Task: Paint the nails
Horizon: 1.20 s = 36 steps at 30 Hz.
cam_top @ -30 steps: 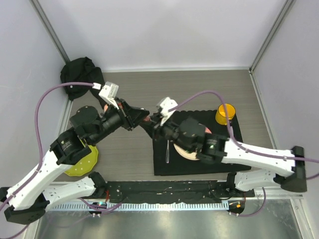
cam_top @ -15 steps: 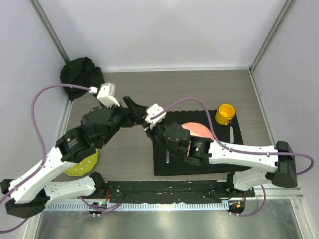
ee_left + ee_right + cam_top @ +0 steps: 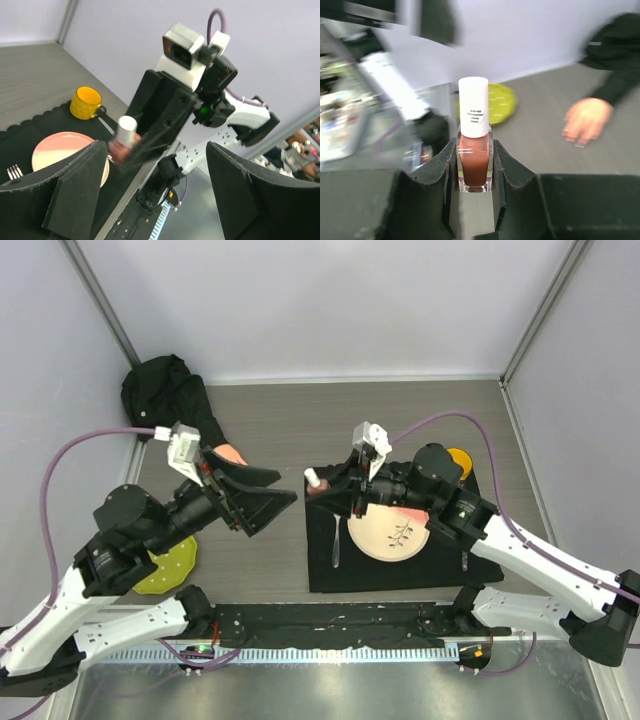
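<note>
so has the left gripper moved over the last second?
Yes. In the top view the left gripper has pulled back toward the near edge, uncovering the mannequin hand it hid before.

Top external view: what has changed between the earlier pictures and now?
The left gripper drew back leftward from the polish bottle and stands open. The right arm swung its elbow rightward, uncovering the plate; the right gripper keeps the capped bottle clamped. The mannequin hand, yellow cup and black mat stayed put.
</note>
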### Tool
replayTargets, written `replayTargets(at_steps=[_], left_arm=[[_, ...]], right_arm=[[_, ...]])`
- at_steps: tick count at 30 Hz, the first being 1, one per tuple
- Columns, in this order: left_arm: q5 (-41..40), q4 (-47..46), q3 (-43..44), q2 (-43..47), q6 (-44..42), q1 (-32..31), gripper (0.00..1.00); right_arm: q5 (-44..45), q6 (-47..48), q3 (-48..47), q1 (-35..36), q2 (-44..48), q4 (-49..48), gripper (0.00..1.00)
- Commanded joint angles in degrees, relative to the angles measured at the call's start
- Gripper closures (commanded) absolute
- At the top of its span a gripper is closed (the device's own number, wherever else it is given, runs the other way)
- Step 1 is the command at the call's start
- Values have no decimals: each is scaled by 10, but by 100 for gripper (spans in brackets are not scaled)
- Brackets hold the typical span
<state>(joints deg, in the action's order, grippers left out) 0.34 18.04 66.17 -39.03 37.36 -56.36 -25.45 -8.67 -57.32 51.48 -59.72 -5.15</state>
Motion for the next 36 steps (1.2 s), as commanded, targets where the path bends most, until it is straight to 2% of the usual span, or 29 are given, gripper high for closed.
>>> replayTargets(at_steps=[1,3,4,7,12,22,25,26,27,28,29,31,32,33,34,35,36], left_arm=[[88,-97,-25,-26,-24,-1,18],[116,-128,-34,-46,-26,-1,22],[138,-166,-37,-54,-26,-1,24],[190,-178,-25,-85,-19,-1,28],[215,-221,-29,-89,-16,-1,36],[211,-223,-25,-90,-14,-1,46],[212,-224,-23,-96,-11,-1,66],[200,-217,-18,-100,-12,-1,86],[187,-202,-14,-101,-12,-1,94],[175,-192,-4,-101,-12,0,100],[132,-182,0,-104,-12,0,100],[77,-128,26,-108,-16,-2,100],[-29,-104,36,-116,-12,-2,100],[-88,-44,48,-124,-7,-4,100],[-164,-5,82,-134,-5,-18,100],[-232,35,105,-154,3,-30,100],[-344,111,132,-201,3,-41,100]], right_arm=[[-208,-94,-19,-16,19,-47,99],[-263,-153,-14,-25,17,-84,99],[-274,-172,-9,-32,19,-132,99],[-292,-218,5,-43,25,-185,99],[-291,-220,-2,-46,21,-189,99],[-290,-212,-2,-50,18,-178,99],[-289,-205,-9,-53,18,-167,99],[-279,-188,-11,-53,18,-157,99],[-269,-175,-19,-53,17,-142,99],[-255,-156,-25,-53,18,-100,99],[-233,-141,-30,-53,18,-81,99],[-127,-109,-29,-52,24,-46,99],[-73,-98,-31,-49,24,-33,99],[128,-58,-48,-38,19,27,99],[258,-30,-61,-6,1,53,99],[384,17,-68,80,-15,70,98],[585,83,-72,126,-32,33,98]])
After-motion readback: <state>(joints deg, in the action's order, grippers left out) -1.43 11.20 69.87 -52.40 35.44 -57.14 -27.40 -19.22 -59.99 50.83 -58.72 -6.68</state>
